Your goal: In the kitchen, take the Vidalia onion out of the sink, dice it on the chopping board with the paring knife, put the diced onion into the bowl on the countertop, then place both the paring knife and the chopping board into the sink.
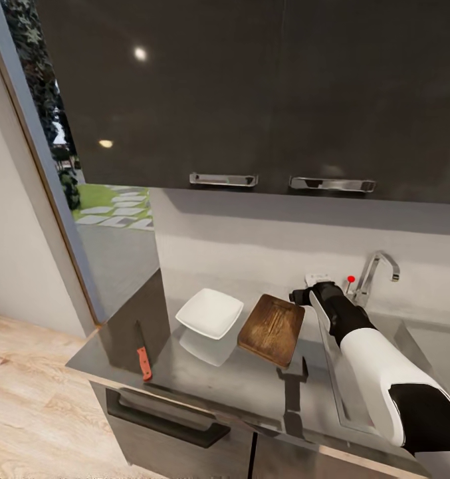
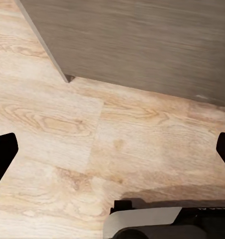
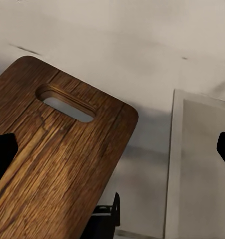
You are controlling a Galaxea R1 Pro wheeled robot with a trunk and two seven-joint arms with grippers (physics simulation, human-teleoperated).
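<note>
Right gripper (image 3: 112,149) is hovering jaws wide open over the chopping board (image 1: 272,328) mid-frame; left gripper (image 2: 112,149) is hanging open too, over the floor (image 2: 92,149).

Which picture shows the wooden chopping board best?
The head view: the whole chopping board shows there, lying on the countertop between the bowl and the sink. The right wrist view shows its handle-hole end close up. The left wrist view looks at wooden floor.
</note>
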